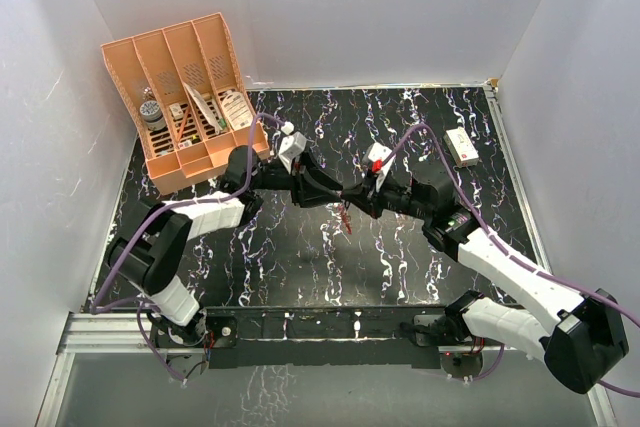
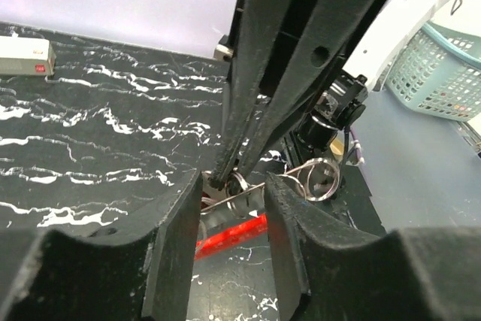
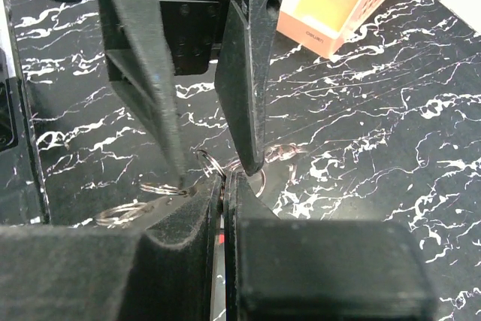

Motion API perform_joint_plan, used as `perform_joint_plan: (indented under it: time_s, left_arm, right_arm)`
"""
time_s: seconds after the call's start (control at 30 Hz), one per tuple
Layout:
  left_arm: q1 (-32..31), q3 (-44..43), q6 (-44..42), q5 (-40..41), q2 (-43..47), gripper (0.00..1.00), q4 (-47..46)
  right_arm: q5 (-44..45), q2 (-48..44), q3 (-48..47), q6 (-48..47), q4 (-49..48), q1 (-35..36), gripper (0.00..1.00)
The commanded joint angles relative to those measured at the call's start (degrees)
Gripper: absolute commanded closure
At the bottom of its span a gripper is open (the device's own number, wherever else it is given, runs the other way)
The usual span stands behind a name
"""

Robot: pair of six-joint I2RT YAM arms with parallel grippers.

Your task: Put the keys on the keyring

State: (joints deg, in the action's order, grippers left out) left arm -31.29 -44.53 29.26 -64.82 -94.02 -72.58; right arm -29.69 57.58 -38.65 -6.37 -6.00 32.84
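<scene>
Black tabletop [image 1: 300, 267] veined with white, glossy and flat, fills the floor of a plain white-walled booth. At its far left corner leans an orange plastic desk organizer [image 1: 185, 97] with slotted dividers and perforated panels. A small white rectangular box [image 1: 460, 146] with a red mark lies well apart at the far right. From the left wrist view, a pale lattice-walled basket [image 2: 443, 73] shows beyond the table edge.

Both arms meet nose to nose over the middle of the table. The left gripper [image 2: 233, 201] has matte black, blocky fingers [image 2: 176, 246] standing spread. In the gap between them hangs the keyring [image 2: 234, 232], a bright red strip joined to thin silvery wire loops. More of these split rings [image 3: 161, 186] fan out just beside the fingertips, round and shiny.

The right gripper [image 3: 223, 186] reaches in between the left fingers. Its own long, tapering fingers [image 3: 188, 246] are pressed almost together, leaving only a hairline slit. One wire loop of the keyring runs into that slit, and a sliver of red shows inside it, so it pinches the keyring. The left fingers flank this pinch without clearly clamping anything.

No keys can be seen among the rings.
</scene>
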Motion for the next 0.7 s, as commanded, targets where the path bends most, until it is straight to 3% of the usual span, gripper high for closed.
perform_joint_plan:
  time_s: [0.0, 0.3, 0.43, 0.67]
  left_arm:
    - [-0.7, -3.3, -13.8, 4.9, 6.1, 0.66, 19.0]
    - [-0.7, -6.6, -27.0, 15.3, 12.2, 0.78, 41.8]
    - [-0.8, -7.1, -28.6, 19.5, 13.7, 0.81, 45.6]
    - [-0.7, -8.1, -29.6, 19.0, 13.4, 0.83, 47.8]
  right_arm:
    - [-1.5, -0.7, -4.8, -1.9, 0.2, 0.7, 1.00]
    - [-1.6, 0.3, -5.6, -2.1, 1.4, 0.7, 1.00]
    - [-1.6, 0.8, -5.9, -2.1, 2.0, 0.7, 1.00]
    - [-2.0, 1.1, -6.1, -2.1, 2.0, 0.7, 1.00]
